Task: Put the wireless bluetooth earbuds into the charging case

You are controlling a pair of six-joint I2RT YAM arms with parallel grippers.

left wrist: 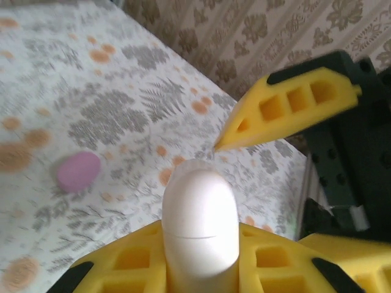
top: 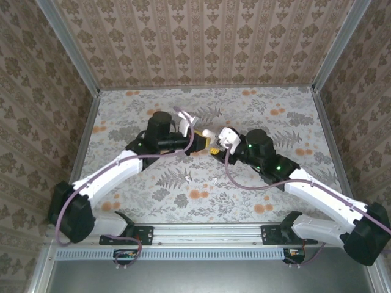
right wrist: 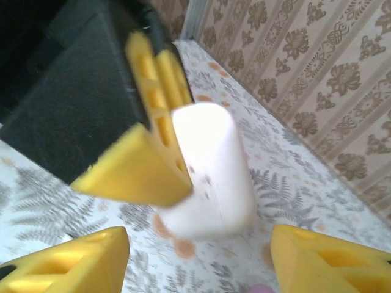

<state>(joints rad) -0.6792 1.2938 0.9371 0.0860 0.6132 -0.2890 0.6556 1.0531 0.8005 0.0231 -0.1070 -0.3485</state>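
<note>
White charging case: sat lower centre of the left wrist view, clenched in left gripper. Right gripper: jaws stood spread, grasping nothing. Pink oval object: lay at left on floral table.

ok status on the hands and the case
left hand shut on white charging case. right hand open, straddling it, not touching. lid looks closed. pink oval piece on the table, blurred.
</note>
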